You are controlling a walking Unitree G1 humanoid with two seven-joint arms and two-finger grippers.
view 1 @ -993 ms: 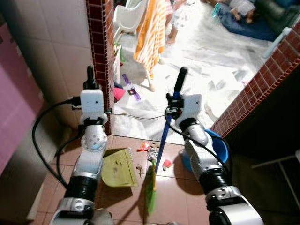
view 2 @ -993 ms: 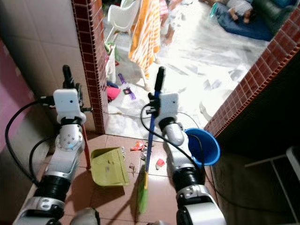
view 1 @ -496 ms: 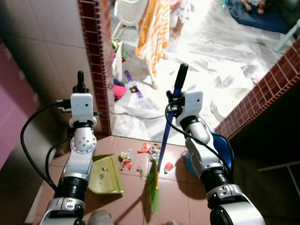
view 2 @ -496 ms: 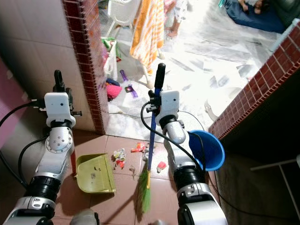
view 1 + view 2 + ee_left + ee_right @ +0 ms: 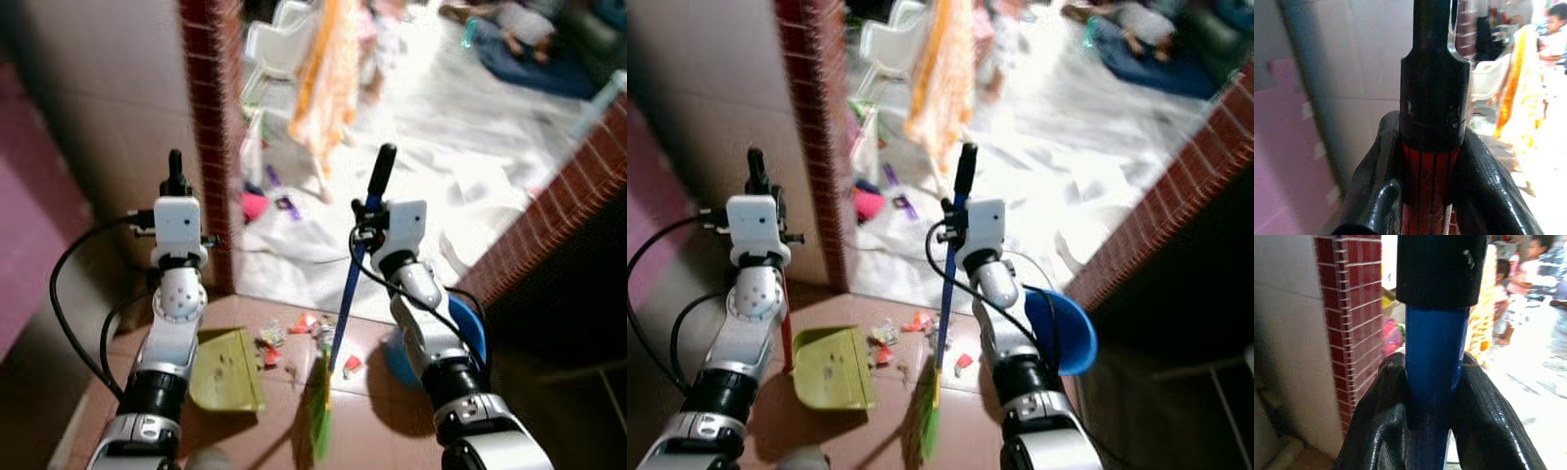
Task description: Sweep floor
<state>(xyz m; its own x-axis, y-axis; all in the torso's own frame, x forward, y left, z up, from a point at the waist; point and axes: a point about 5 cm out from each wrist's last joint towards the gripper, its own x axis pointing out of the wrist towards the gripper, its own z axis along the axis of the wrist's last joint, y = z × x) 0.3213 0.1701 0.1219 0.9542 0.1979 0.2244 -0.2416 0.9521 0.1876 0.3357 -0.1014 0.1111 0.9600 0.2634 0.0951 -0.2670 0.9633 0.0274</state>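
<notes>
A: Right wrist view — what's the right tool (image 5: 1432, 431) doing?
B: Clenched around the blue broom handle (image 5: 1435, 382). The green bristles (image 5: 927, 416) rest on the brown floor tiles (image 5: 960, 421), just beside scattered litter (image 5: 911, 338).
A: And the left tool (image 5: 1425, 196)?
B: Clamped on the dustpan's red handle (image 5: 1427, 176). The green dustpan (image 5: 831, 367) sits on the floor, its mouth near the litter, beside a brick pillar (image 5: 818, 147).
</notes>
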